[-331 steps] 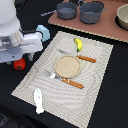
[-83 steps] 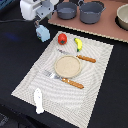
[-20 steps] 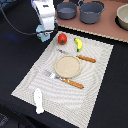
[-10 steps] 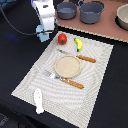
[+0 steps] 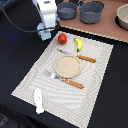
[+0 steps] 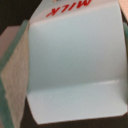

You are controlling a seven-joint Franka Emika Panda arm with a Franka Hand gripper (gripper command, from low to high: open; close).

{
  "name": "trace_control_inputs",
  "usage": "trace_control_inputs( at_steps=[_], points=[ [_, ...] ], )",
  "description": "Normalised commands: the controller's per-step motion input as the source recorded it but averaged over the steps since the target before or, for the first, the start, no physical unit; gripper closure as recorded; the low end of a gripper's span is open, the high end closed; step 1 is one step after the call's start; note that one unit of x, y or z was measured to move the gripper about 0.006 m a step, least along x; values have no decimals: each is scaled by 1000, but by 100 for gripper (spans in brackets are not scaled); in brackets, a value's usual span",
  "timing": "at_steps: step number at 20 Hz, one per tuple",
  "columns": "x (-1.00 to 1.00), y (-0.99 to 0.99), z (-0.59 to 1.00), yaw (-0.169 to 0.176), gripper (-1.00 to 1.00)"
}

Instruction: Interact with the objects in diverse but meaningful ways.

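Woven beige placemat (image 5: 95, 70) lying on black tabletop (image 5: 20, 55) | my gripper (image 5: 45, 34) gripping pale blue-white milk carton (image 6: 75, 65) | red tomato (image 5: 62, 38) sitting beside

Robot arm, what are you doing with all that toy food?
The robot arm's gripper is down at the far corner of the striped placemat, right by a pale milk carton that fills the wrist view. It is actually gripping the carton. Next to it sit a red tomato and a yellow banana. A round plate lies mid-mat between a fork and knife, and two grey pots wait behind.
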Motion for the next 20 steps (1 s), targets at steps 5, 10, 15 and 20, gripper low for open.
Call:
trace_control_inputs(
  at_steps=[5,10,15,20],
  points=[
    [575,-176,692,-19,100],
    [665,-231,360,-1,100],
    [686,-282,267,0,100],
    [723,-363,208,0,100]
  ],
)
